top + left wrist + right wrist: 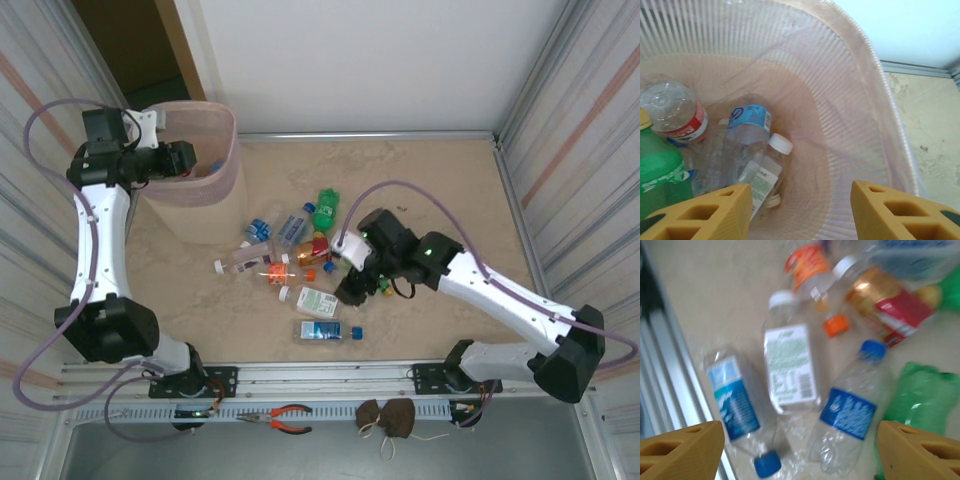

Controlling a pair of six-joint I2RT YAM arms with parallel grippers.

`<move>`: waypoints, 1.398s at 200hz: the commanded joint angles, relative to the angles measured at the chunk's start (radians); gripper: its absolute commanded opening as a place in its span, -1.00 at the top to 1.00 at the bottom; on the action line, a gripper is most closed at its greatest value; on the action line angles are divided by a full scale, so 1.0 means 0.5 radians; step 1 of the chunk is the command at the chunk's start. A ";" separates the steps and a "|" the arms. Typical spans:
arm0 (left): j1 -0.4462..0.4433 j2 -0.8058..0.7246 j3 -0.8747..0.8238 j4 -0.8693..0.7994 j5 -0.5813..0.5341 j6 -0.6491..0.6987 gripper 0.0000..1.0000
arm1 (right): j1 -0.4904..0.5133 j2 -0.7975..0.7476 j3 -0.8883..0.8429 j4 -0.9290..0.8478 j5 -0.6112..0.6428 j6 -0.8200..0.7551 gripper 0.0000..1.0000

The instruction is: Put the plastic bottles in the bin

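Both jaws spread, left gripper [800, 200] over ribbed pale-pink plastic bin [875, 100] holding clear and green plastic bottles [747, 145], right gripper [800, 440] above more on beige marbled table [430, 180].

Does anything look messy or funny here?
Yes. Plastic bottles lie tipped over in a jumble on the table, not in the bin. Orange-handled pliers sit on the near rail, which seems odd.
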 commanded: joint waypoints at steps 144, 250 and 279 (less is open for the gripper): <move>0.052 -0.400 -0.766 0.727 0.274 -0.123 -0.08 | 0.452 0.457 -0.556 0.241 0.390 -0.563 -0.39; 0.079 -0.432 -0.796 0.752 0.280 -0.140 -0.08 | 0.476 0.548 -0.594 0.303 0.344 -0.587 0.30; 0.079 -0.442 -0.805 0.761 0.285 -0.136 -0.08 | 0.481 0.500 -0.565 0.237 0.343 -0.581 0.47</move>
